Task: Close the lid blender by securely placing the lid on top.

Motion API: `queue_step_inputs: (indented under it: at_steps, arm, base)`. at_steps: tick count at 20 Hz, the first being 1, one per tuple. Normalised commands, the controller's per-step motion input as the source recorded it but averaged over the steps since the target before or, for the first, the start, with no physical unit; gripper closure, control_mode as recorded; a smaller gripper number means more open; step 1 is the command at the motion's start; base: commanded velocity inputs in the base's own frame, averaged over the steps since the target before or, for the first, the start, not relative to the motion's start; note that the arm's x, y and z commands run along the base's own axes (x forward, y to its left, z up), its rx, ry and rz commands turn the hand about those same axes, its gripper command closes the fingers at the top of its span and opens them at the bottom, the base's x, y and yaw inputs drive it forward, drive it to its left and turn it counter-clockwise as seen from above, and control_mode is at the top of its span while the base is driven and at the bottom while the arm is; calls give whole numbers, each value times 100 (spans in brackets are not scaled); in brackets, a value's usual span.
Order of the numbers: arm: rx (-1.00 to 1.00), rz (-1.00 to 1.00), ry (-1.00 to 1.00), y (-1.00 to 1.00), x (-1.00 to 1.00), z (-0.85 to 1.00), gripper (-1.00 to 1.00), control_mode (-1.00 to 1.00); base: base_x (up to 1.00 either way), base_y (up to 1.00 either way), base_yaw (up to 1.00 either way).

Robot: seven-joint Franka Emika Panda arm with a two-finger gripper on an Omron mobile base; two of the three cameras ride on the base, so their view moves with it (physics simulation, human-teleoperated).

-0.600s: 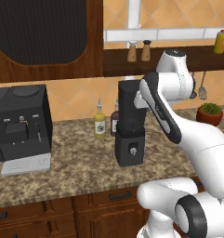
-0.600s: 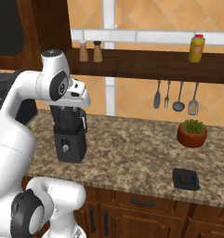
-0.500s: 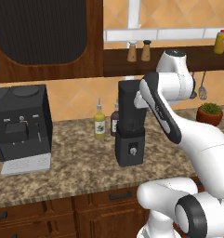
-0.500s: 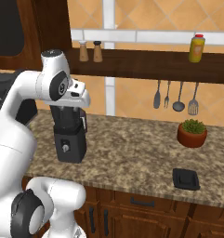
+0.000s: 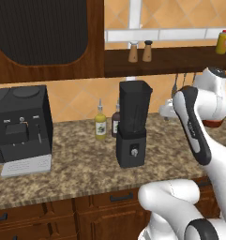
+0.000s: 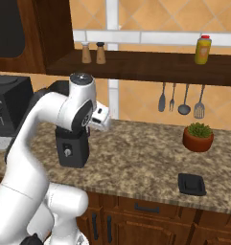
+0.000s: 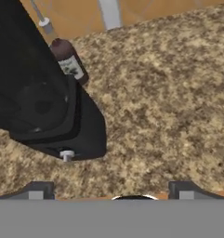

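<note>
Blender (image 5: 132,125): tall, black, upright at centre of left base view. Dark tapered square jar on boxy base, one round front knob. In right base view, base (image 6: 72,149) at left-centre. Hand view: upper left, seen from above (image 7: 48,102).

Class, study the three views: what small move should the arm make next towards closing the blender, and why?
Probably swing the gripper from beside the blender toward the black square lid, which lies flat on the counter in front of the potted plant. The gripper is open and holds nothing, and the jar looks uncovered.
</note>
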Motion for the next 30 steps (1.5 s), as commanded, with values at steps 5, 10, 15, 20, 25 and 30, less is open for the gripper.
queue_step_inputs:
  at_steps: [5,10,15,20,25,30]
  arm:
    - [8,-6,10,-91,22,-64,-100,-100]
    - [0,0,3,-96,2,-58,-100,-100]
    - [0,-2,3,-100,0,-33,-100,-100]
    - [0,0,7,-100,0,-28,-100,-100]
    - [0,0,2,-100,0,-33,-100,-100]
    - [0,0,12,-99,1,-30,-100,-100]
  base:
    - [0,0,0]
    - [0,0,0]
    - [0,0,0]
    - [0,0,0]
    - [0,0,0]
    - [0,0,0]
